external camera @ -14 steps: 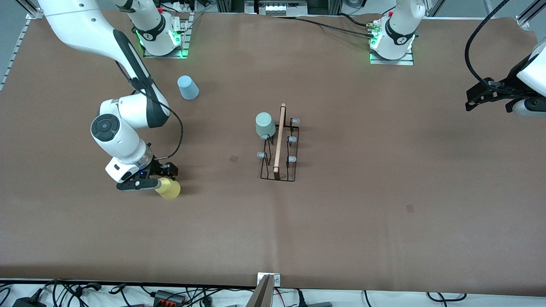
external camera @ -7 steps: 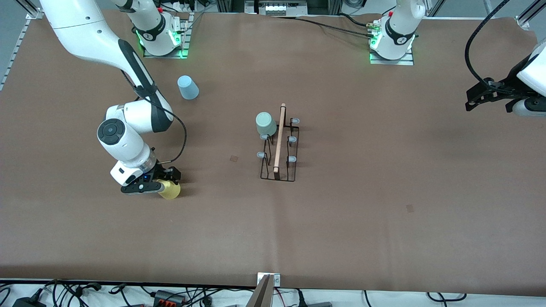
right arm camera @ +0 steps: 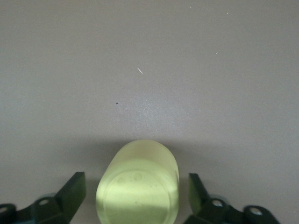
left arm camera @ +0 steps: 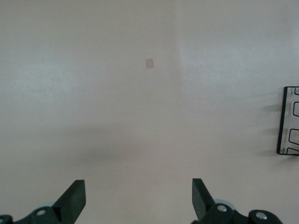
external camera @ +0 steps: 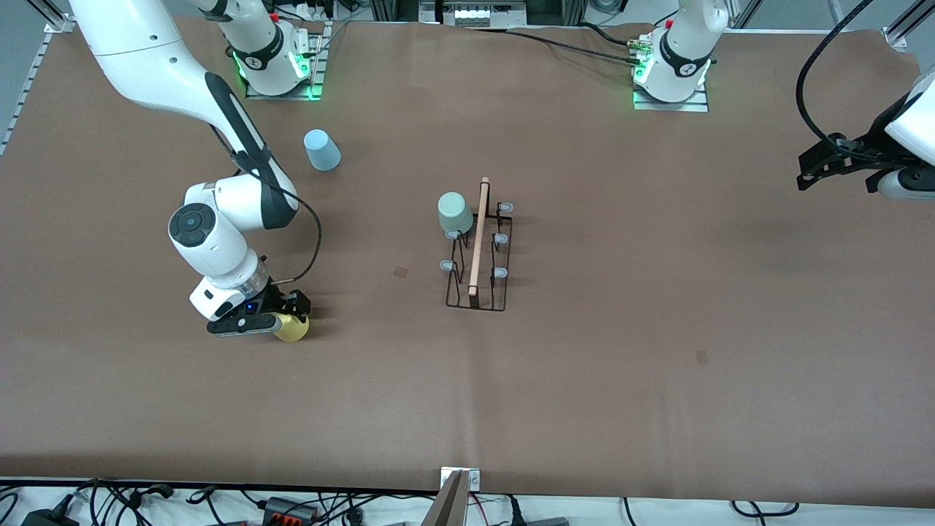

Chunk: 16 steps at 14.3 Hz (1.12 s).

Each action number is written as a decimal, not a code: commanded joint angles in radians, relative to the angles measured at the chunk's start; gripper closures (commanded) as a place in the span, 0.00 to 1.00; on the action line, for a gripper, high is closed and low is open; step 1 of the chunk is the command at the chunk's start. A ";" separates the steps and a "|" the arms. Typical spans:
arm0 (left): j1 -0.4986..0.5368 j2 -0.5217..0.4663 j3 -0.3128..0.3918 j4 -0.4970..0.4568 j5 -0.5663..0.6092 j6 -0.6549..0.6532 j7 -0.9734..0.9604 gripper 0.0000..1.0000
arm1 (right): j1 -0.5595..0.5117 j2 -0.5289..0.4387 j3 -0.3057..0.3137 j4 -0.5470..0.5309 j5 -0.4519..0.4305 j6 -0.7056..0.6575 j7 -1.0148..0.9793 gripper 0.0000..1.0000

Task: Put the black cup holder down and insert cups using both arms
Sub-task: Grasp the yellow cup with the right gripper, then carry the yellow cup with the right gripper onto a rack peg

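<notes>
The black cup holder [external camera: 478, 252] stands mid-table with its wooden rod on top. The sage green cup [external camera: 454, 212] sits upside down on one of its pegs. The light blue cup [external camera: 321, 150] stands upside down near the right arm's base. The yellow cup [external camera: 292, 329] stands upside down toward the right arm's end. My right gripper [external camera: 279, 315] is open and low around it; in the right wrist view the cup [right arm camera: 138, 184] sits between the fingers [right arm camera: 72, 191] with gaps on both sides. My left gripper [external camera: 836, 164] waits open and empty, raised at the left arm's end.
The brown table mat has small square marks [external camera: 400, 271] beside the holder and nearer the camera [external camera: 702, 356]. The holder's base edge [left arm camera: 287, 121] shows in the left wrist view. Cables lie along the table's near edge.
My right gripper has moved down and toward the yellow cup, so the cup now sits deeper between its open fingers. The left arm has not moved.
</notes>
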State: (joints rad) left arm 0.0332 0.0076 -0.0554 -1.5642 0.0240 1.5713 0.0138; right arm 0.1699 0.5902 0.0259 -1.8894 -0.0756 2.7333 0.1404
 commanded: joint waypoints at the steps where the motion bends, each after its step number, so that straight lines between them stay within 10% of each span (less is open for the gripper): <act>1: 0.001 0.012 0.005 0.030 -0.019 -0.023 0.017 0.00 | -0.004 0.019 0.000 0.029 -0.012 0.014 -0.018 0.38; 5: 0.001 0.012 0.006 0.030 -0.019 -0.023 0.017 0.00 | -0.003 0.011 0.000 0.029 -0.012 0.009 -0.024 0.82; 16: 0.004 0.012 0.009 0.030 -0.019 -0.023 0.017 0.00 | 0.181 -0.270 0.057 0.044 0.026 -0.397 0.573 0.85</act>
State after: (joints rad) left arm 0.0347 0.0078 -0.0500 -1.5642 0.0240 1.5712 0.0139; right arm 0.3041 0.3340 0.0580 -1.8438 -0.0635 2.3368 0.5574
